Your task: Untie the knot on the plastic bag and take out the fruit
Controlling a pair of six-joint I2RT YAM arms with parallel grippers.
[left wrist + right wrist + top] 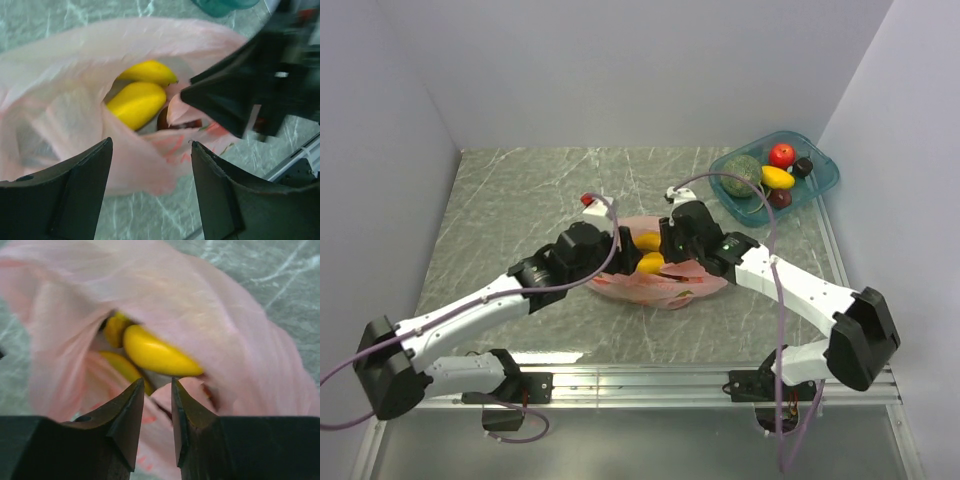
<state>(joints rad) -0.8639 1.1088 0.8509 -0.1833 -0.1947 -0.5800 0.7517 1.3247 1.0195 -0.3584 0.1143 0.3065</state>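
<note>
The pink plastic bag [665, 288] lies mid-table with its mouth spread open; no knot shows. Yellow fruit [650, 263] lies inside, seen as two yellow pieces in the left wrist view [137, 102] and three in the right wrist view [155, 355]; a dark fruit [162, 120] sits beside them. My left gripper [620, 246] is at the bag's left rim, jaws wide open [151, 144], with a flap of the bag [60, 100] lying between them. My right gripper [672, 240] is at the right rim, jaws narrowly apart [157, 382] with a fold of bag [225, 315] at the tips.
A teal tray [828, 178] at the back right holds a dull-green melon [744, 172], a red apple [781, 154], a yellow fruit [777, 178] and dark ones. A small red-capped thing [588, 200] and a white one [675, 192] are parts on top of my grippers.
</note>
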